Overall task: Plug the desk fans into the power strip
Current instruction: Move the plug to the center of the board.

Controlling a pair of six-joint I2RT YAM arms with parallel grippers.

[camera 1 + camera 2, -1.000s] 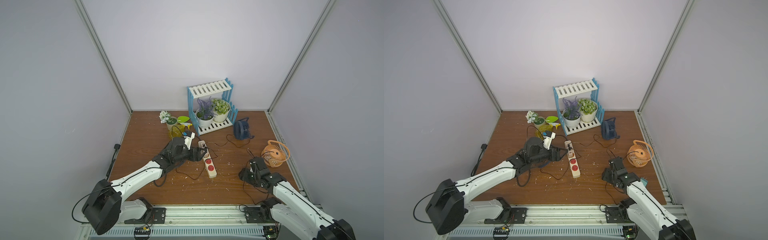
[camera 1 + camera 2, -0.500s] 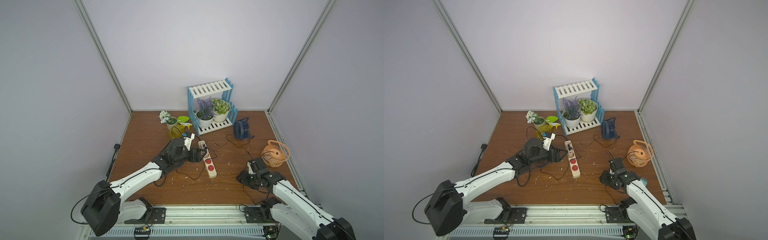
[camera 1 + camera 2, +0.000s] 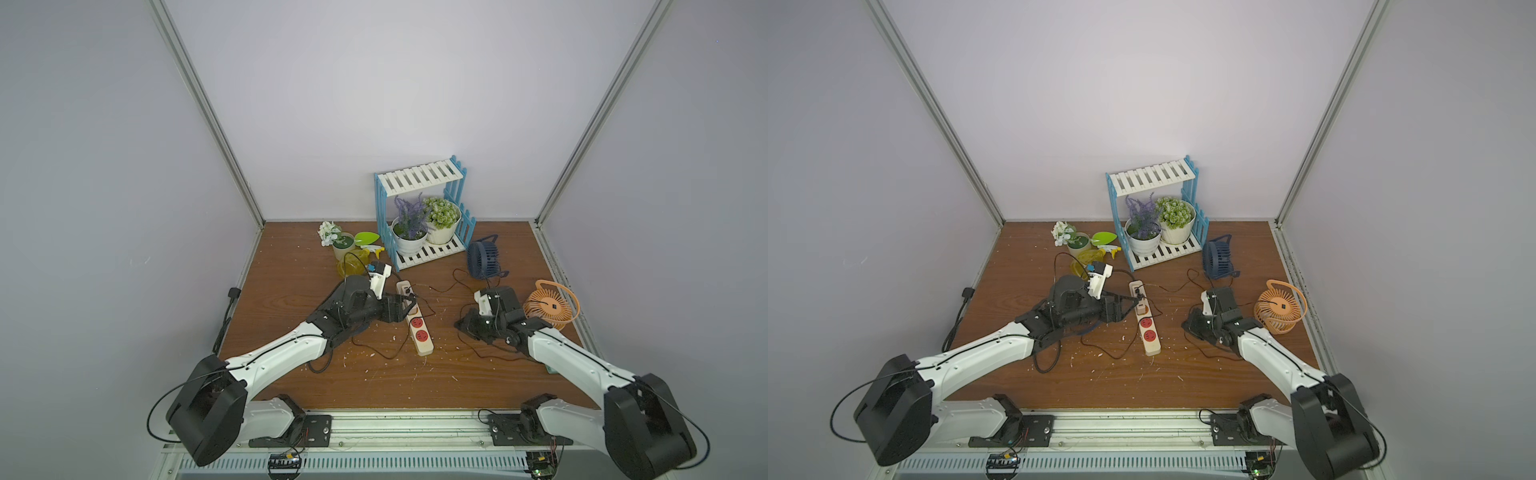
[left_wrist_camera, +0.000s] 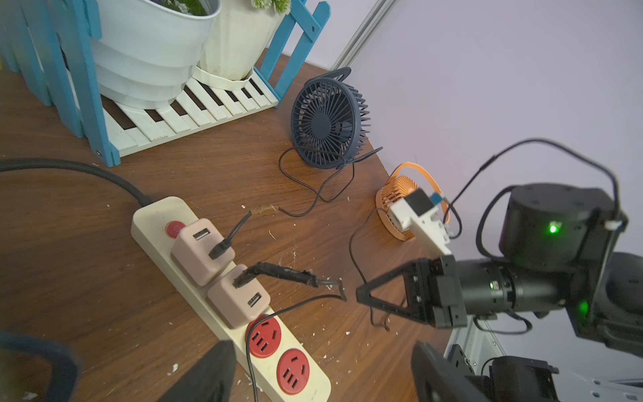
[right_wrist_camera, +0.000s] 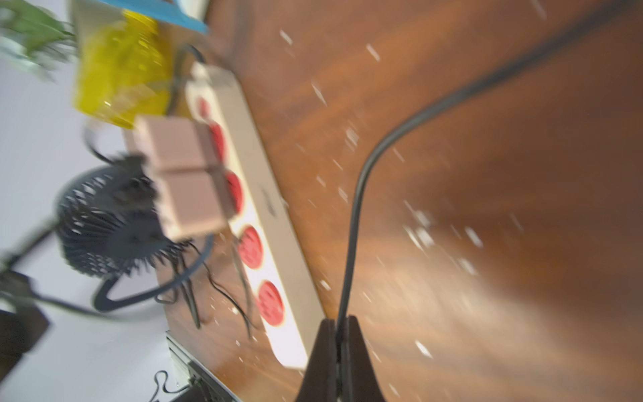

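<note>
Seemingly little remained: both adapters [image 4: 203, 252] on the power strip [image 3: 420, 334] held plugs [image 4: 220, 249], my right gripper [image 5: 339, 334] at three o'clock clamped a cord [image 5: 355, 209], left gripper [image 3: 409, 307] gaped.

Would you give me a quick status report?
Left gripper open beside power strip. Right gripper shut on black cable. Two sockets free, thin wire crossing one.

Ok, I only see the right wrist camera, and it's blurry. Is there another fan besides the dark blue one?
Observer: Yes, an orange fan sits over on the robot's right.
Operator: Is anything else close by?
Observer: The left gripper is open, right at the power strip.
Operator: What's plugged in already?
Observer: The two pink chargers each hold a black plug, with one port spare.
</note>
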